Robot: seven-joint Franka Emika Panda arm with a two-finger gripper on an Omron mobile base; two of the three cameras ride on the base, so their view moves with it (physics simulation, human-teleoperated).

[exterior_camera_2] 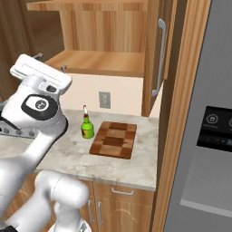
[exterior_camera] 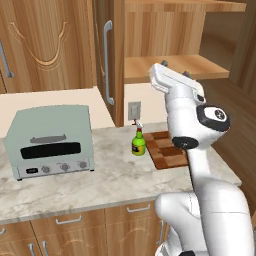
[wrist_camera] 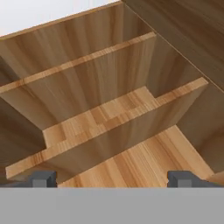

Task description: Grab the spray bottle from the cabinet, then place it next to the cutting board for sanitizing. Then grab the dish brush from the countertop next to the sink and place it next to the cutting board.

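The gripper [wrist_camera: 112, 178] stood wide open and empty, raised toward the cabinet [exterior_camera: 170, 67] shelves. The spray bottle [exterior_camera: 138, 142] already stood upright on the countertop [exterior_camera: 100, 175], near its back edge, just beside the cutting board [exterior_camera: 167, 148]. The brush step likely came next; retreating clear of the shelf edges before turning away seemed wise.

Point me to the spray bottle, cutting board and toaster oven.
spray bottle [exterior_camera: 138, 145]: left base view, green body.
cutting board [exterior_camera_2: 114, 140]: right base view, centre of the checkered top.
toaster oven [exterior_camera: 50, 142]: left base view, front face by the door.
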